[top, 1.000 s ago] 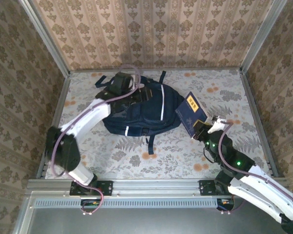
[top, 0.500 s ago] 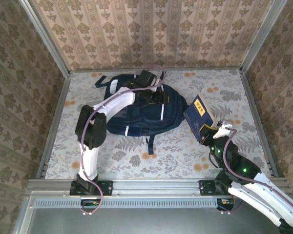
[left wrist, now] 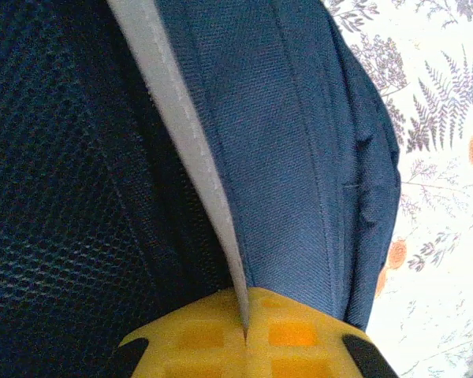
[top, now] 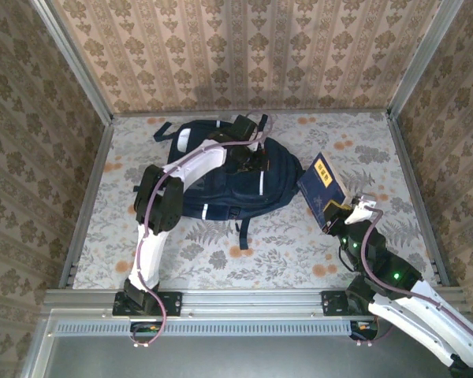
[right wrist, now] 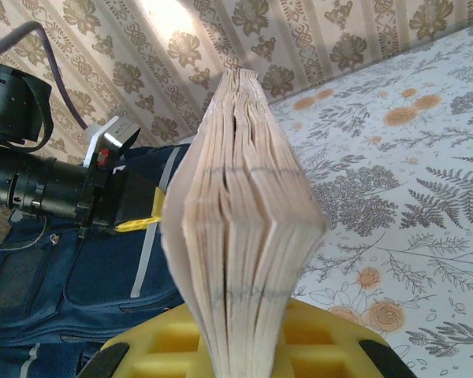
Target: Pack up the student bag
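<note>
Seen from above, a navy student bag (top: 217,185) with thin white stripes lies flat on a floral-patterned table (top: 221,256). It sits a little off the table's middle toward 10 o'clock, its dark straps trailing at 12 and 6 o'clock.

The left arm reaches from its base at 7 o'clock up over the bag. The left gripper (top: 251,160) presses down on the bag's upper right part, toward 1 o'clock. In the left wrist view, the left gripper (left wrist: 244,346) has its yellow pads closed tight together, pinching the bag's fabric (left wrist: 299,157) where a white stripe (left wrist: 181,150) runs down into the seam between them. Dark mesh lies at 9 o'clock of the stripe.

At 3 o'clock of the bag, apart from it, the right gripper (top: 340,214) holds a thick dark blue book (top: 319,187) with a yellow label (top: 325,173), tilted up off the table. In the right wrist view, the right gripper (right wrist: 244,350) clamps the book (right wrist: 244,220) at its lower end, cream page edges facing the camera.
</note>
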Action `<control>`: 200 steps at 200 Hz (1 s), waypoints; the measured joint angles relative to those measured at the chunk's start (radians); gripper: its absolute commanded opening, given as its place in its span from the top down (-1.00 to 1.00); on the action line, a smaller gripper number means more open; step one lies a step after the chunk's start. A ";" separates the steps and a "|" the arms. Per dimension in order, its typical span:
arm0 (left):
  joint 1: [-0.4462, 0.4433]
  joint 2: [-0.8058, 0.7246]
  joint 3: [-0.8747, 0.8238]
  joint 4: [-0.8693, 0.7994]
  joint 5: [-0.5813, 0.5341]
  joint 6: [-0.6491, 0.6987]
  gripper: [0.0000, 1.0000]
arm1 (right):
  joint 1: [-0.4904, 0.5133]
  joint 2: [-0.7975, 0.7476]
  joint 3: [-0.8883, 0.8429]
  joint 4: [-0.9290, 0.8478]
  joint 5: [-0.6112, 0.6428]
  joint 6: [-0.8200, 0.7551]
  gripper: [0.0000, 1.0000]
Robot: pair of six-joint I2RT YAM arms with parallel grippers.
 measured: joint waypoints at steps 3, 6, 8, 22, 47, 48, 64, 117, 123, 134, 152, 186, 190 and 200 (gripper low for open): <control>0.000 0.000 0.001 0.000 0.002 0.000 1.00 | 0.000 0.000 0.000 0.000 0.000 -0.001 1.00; 0.000 0.000 0.003 0.000 0.003 0.003 1.00 | 0.000 0.000 0.000 -0.001 0.000 -0.004 1.00; 0.000 0.000 0.004 -0.002 0.005 0.005 1.00 | 0.000 0.000 0.000 -0.002 0.000 -0.006 1.00; 0.001 -0.004 0.006 -0.007 0.012 0.021 1.00 | 0.000 0.000 0.002 -0.010 0.000 -0.023 1.00; 0.008 -0.044 0.004 -0.048 0.014 0.061 1.00 | 0.000 0.006 0.032 -0.056 0.007 -0.054 1.00; 0.008 -0.048 0.004 -0.052 0.014 0.065 1.00 | 0.000 0.006 0.033 -0.058 0.007 -0.054 1.00; 0.010 -0.116 0.004 -0.102 0.008 0.103 1.00 | -0.002 0.007 0.062 -0.080 0.011 -0.060 1.00; 0.036 -0.431 0.002 -0.317 -0.107 0.260 1.00 | -0.012 0.047 0.121 -0.063 -0.097 -0.041 1.00; 0.043 -0.464 -0.005 -0.334 -0.112 0.276 1.00 | -0.013 0.068 0.124 -0.049 -0.136 -0.036 1.00; 0.058 -0.512 -0.026 -0.358 -0.113 0.301 1.00 | -0.014 0.117 0.137 -0.031 -0.208 -0.027 1.00; 0.096 -0.565 -0.069 -0.379 -0.068 0.327 1.00 | -0.027 0.231 0.188 -0.022 -0.351 -0.005 1.00; 0.166 -0.638 -0.177 -0.356 0.064 0.337 1.00 | -0.122 0.383 0.254 0.034 -0.618 0.098 1.00; 0.171 -0.645 -0.186 -0.352 0.076 0.337 1.00 | -0.138 0.392 0.254 0.043 -0.644 0.117 1.00; 0.182 -0.657 -0.194 -0.348 0.103 0.337 1.00 | -0.183 0.416 0.244 0.092 -0.724 0.180 1.00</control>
